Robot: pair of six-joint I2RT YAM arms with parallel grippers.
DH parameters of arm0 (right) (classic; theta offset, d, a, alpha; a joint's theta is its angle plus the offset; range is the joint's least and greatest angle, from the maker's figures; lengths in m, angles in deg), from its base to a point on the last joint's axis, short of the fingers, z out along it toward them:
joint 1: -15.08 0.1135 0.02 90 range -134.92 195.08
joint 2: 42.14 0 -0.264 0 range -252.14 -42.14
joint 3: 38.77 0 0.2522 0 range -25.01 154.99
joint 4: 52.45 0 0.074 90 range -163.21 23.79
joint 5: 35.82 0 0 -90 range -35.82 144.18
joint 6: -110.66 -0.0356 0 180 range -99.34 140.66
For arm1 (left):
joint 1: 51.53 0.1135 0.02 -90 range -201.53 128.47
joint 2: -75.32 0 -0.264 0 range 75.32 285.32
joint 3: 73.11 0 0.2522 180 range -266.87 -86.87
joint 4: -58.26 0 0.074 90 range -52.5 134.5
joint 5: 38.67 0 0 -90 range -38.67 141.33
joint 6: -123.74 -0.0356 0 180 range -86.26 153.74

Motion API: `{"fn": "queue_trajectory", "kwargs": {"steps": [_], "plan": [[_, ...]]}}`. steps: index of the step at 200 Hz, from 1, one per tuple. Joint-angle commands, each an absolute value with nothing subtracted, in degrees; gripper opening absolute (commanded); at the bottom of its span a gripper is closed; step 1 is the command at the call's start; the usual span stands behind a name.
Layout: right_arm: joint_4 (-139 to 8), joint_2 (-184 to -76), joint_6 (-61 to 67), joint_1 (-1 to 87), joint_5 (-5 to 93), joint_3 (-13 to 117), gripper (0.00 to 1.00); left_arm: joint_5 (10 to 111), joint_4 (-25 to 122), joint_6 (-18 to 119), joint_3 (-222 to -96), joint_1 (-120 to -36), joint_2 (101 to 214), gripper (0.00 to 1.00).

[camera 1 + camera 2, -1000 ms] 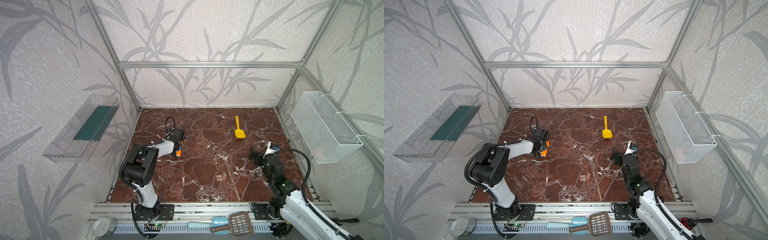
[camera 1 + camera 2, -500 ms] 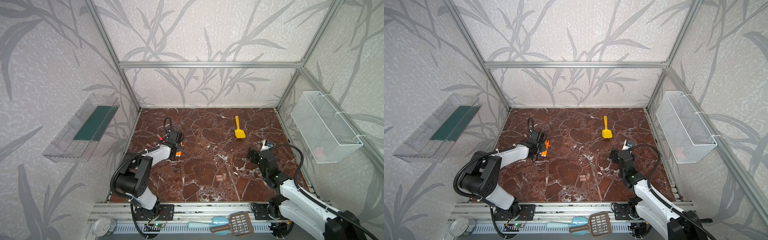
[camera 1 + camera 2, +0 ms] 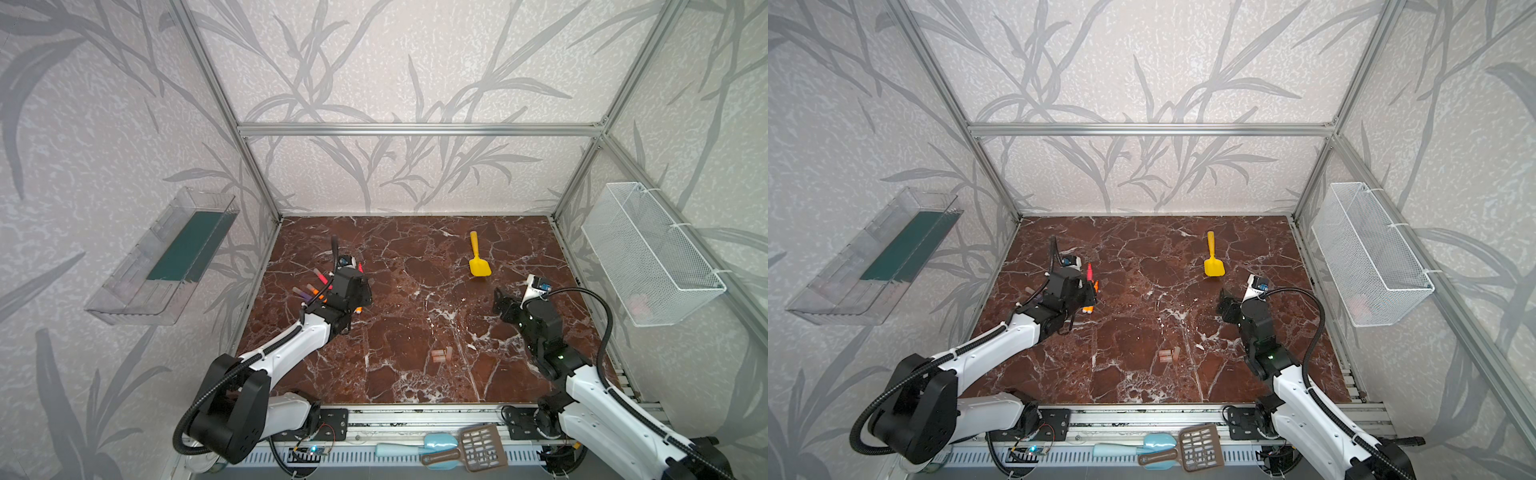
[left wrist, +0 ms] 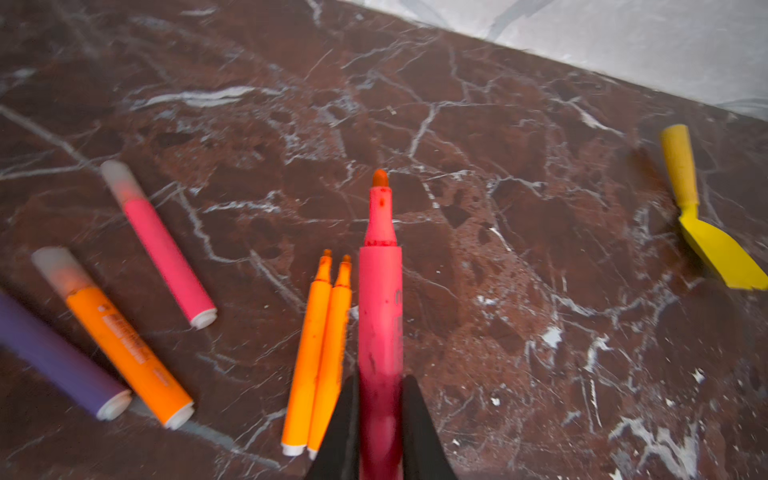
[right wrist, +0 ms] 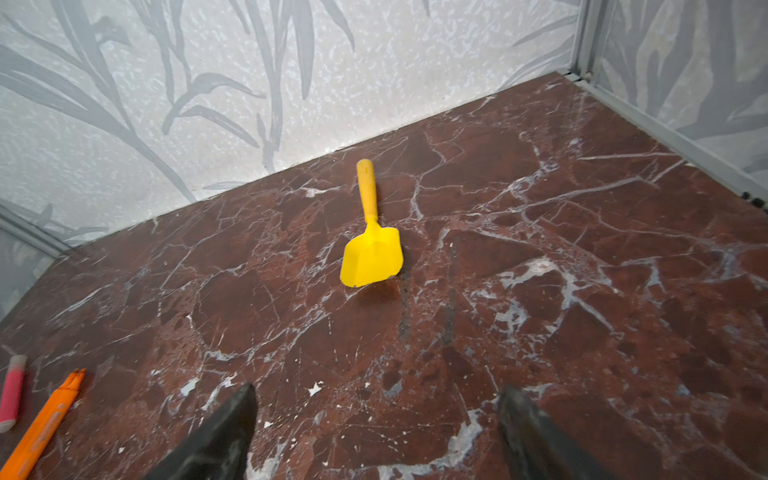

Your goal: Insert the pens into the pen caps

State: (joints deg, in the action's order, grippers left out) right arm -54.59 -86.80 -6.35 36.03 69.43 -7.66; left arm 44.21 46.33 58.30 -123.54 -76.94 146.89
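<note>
Left gripper [image 4: 380, 386] is clamped shut on an uncapped red-pink pen [image 4: 380, 291]. The black fingers [image 4: 347, 415] pinch the barrel low down and the bare tip sticks out ahead of them. In both top views this gripper is well left of the yellow shovel [image 3: 478, 259] and a little nearer the front rail than it.

Rest of the pens (all on that same far-left side from the shovel):
- Two uncapped orange pens [image 4: 320, 353] lie side by side, touching, just beside the held pen.
- A capped pink pen [image 4: 164, 249] lies further out from the shovel.
- A capped orange pen [image 4: 120, 345] and a purple pen [image 4: 54, 357] lie beyond it; the purple one is cut off by the wrist view's edge.

Loose pen caps [image 3: 440, 354] lie in a small cluster on the table [image 3: 415, 257], frontward of the shovel and slightly to its left (exact count is hard to tell).

Right gripper [image 5: 374, 407] is spread wide with nothing between the fingers, only bare marble. It sits near the shovel, on the blade side, just front-right of it in the top views [image 3: 1227, 303]. The shovel itself lies flat with its handle toward the back wall.
</note>
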Motion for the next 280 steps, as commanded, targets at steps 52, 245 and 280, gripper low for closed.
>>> {"fn": "queue_trajectory", "kwargs": {"steps": [52,245,280], "plan": [[-48.0,-88.1,-10.7,38.4,60.4,-9.4,0.85,47.5,59.0,43.8,-119.8,-90.9,143.6,0.0],[-29.1,-96.6,-23.9,59.1,57.9,-11.4,0.68,57.3,77.3,38.6,-114.4,-104.7,151.1,0.0],[-27.9,-96.9,-25.6,61.1,58.5,-12.0,0.68,52.7,79.3,36.4,-115.2,-109.2,152.3,0.0]]}}
